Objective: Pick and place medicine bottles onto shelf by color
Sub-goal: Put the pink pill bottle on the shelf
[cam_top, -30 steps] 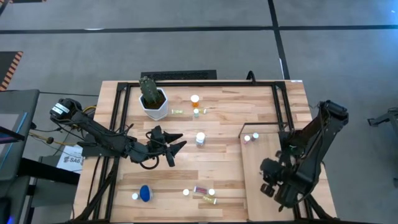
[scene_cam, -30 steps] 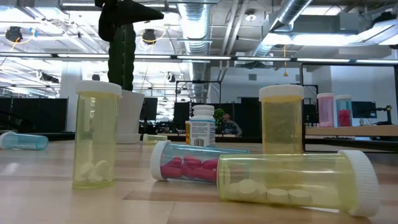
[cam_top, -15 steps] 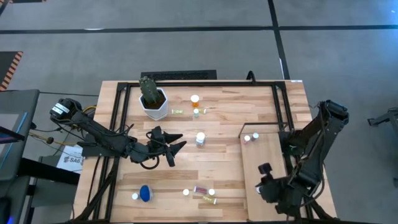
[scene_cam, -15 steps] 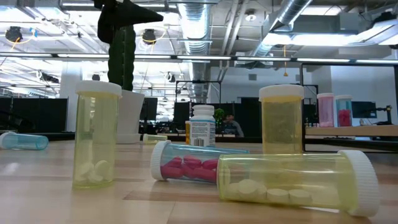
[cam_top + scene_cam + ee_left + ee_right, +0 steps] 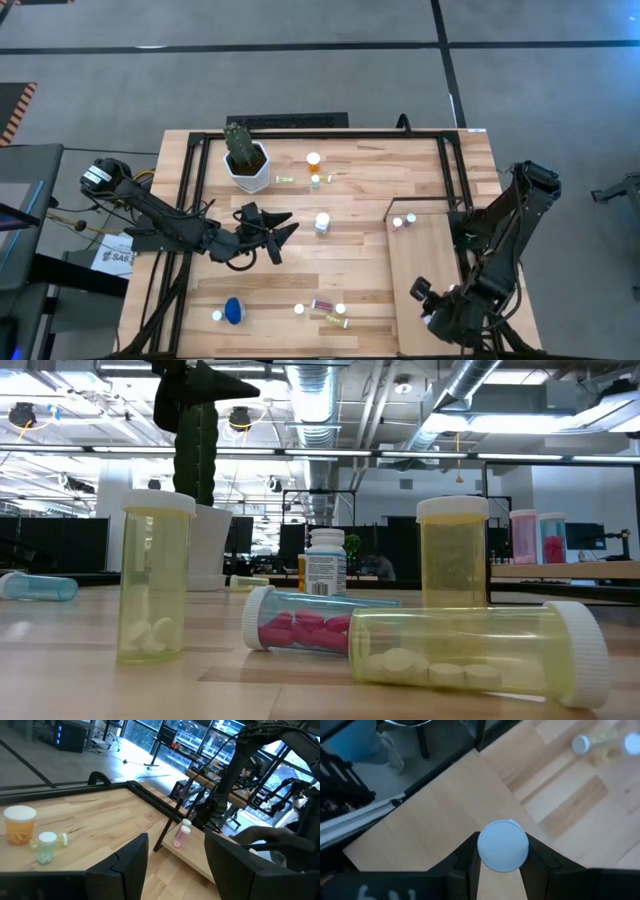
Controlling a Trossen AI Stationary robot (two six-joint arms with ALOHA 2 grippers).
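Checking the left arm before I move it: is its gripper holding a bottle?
No. The left gripper stands open over the table with nothing between its fingers.

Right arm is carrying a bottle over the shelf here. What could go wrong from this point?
1. The right gripper pinches a white-capped bottle just below its cap over the shelf; released near the shelf's edge, it might tip or roll off.
2. Two bottles already stand at the shelf's far end; colour grouping could go wrong.
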